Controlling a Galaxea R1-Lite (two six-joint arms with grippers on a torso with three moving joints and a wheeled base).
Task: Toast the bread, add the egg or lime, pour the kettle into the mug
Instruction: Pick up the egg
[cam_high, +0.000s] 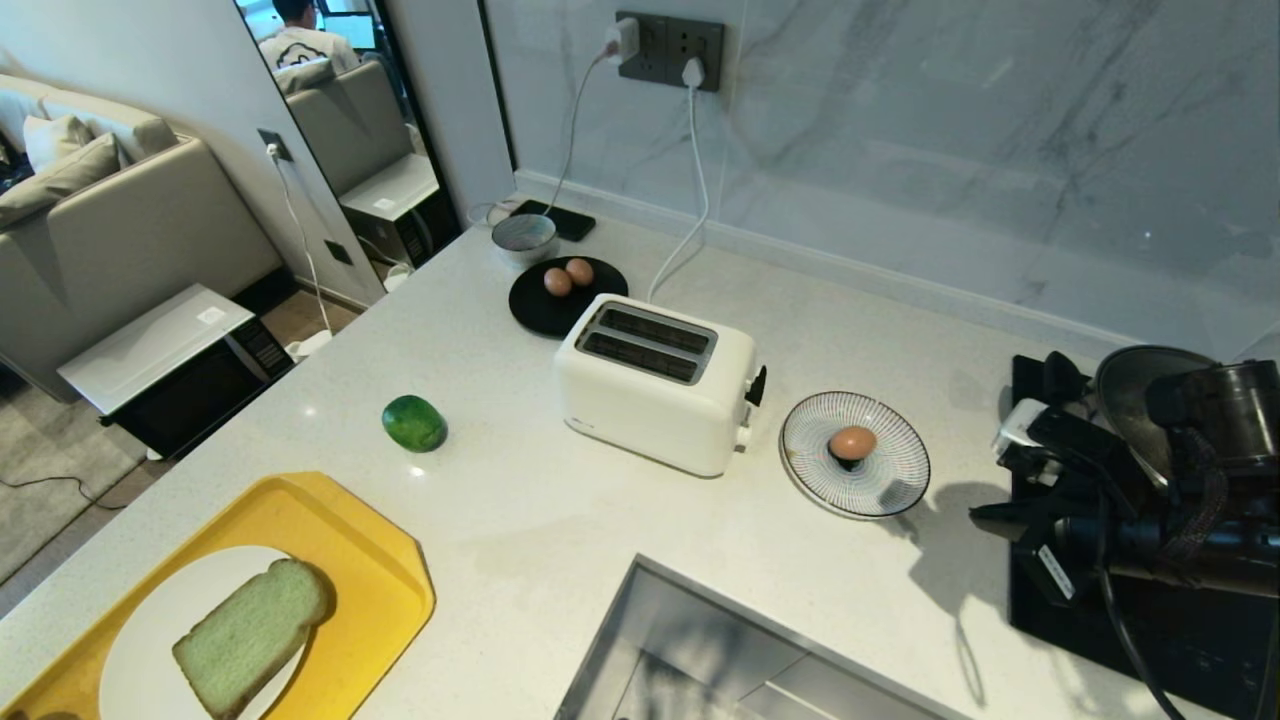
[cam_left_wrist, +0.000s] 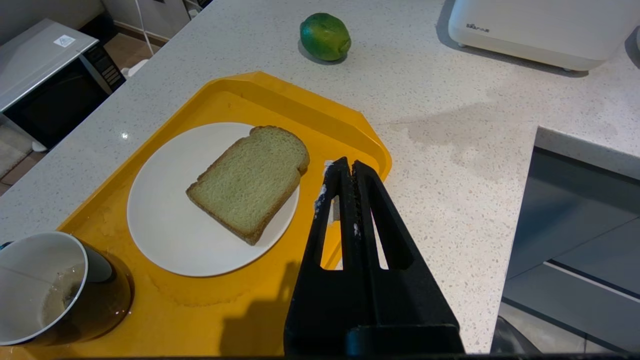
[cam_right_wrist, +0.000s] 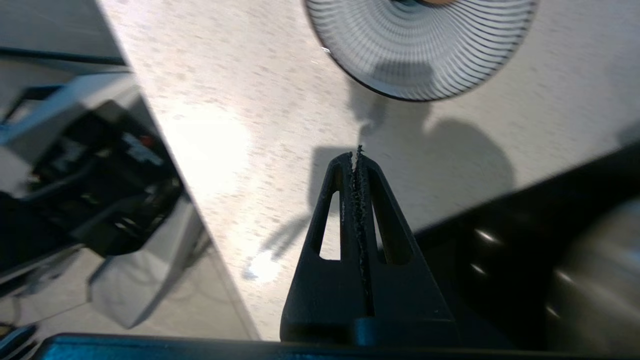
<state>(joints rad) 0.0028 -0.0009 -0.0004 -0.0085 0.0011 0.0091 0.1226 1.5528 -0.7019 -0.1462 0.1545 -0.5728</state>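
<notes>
Bread (cam_high: 252, 636) lay flat on white plate (cam_high: 140, 640) in yellow tray (cam_high: 385, 590), untoasted; toaster (cam_high: 655, 395) stood well apart, 2 slots empty. Left gripper (cam_left_wrist: 348, 167) closed, empty, just beside plate; right gripper (cam_right_wrist: 357, 156) closed, empty, near striped dish (cam_right_wrist: 420, 55). Slice best gripped by crust edge, lifted level, dropped upright into slot.

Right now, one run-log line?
green-crumb bread slice: on white plate | white toaster: empty | left gripper: shut, over tray | right gripper: shut, empty
</notes>
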